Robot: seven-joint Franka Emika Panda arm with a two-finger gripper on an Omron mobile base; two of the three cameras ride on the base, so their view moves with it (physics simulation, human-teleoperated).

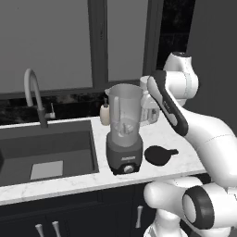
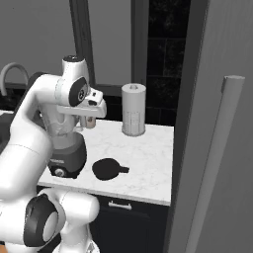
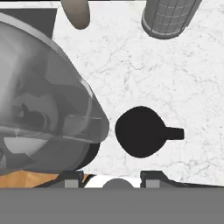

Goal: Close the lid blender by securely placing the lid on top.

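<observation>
White marble counter (image 3: 183,78) spreads beneath the gripper (image 3: 113,178), whose two fingertips (image 3: 151,179) stand a little apart at the lower edge of the hand view, grasping nothing. Just ahead of them lies the lid (image 3: 141,131), flat on the stone, tab pointing right. Left of it, close under the hand, rises the blender (image 3: 43,105), its jar uncovered. Farther off stand a paper towel roll (image 3: 168,17) and a soap bottle (image 3: 75,13).

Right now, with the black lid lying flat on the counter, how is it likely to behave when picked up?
The lid looks like a thin, flat, rigid disc, so probably stiff and light. Lying flush on the marble counter, its edge may be hard to get under; the short tab seems the easier hold. Flat as it lies, it is unlikely to roll.
</observation>
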